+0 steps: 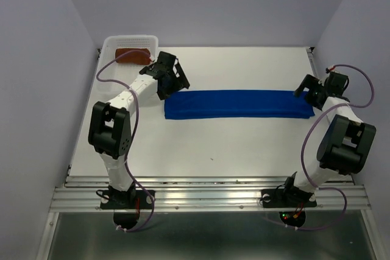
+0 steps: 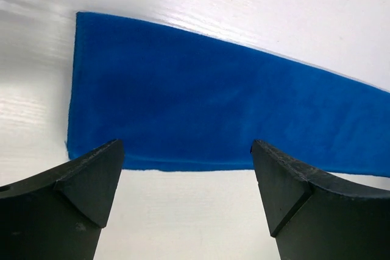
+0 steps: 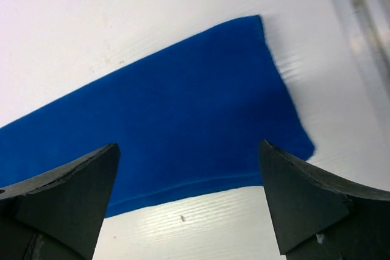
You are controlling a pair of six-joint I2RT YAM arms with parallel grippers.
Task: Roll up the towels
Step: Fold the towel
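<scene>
Top external — blue towel (image 1: 237, 104) flat strip; both jaws wide apart, empty — at its short edges.

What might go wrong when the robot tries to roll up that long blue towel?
1. The blue towel is a long thin strip, so a roll started from one end might go crooked.
2. The left gripper and right gripper are both open and hold nothing, so the cloth might slide on the smooth white table.
</scene>
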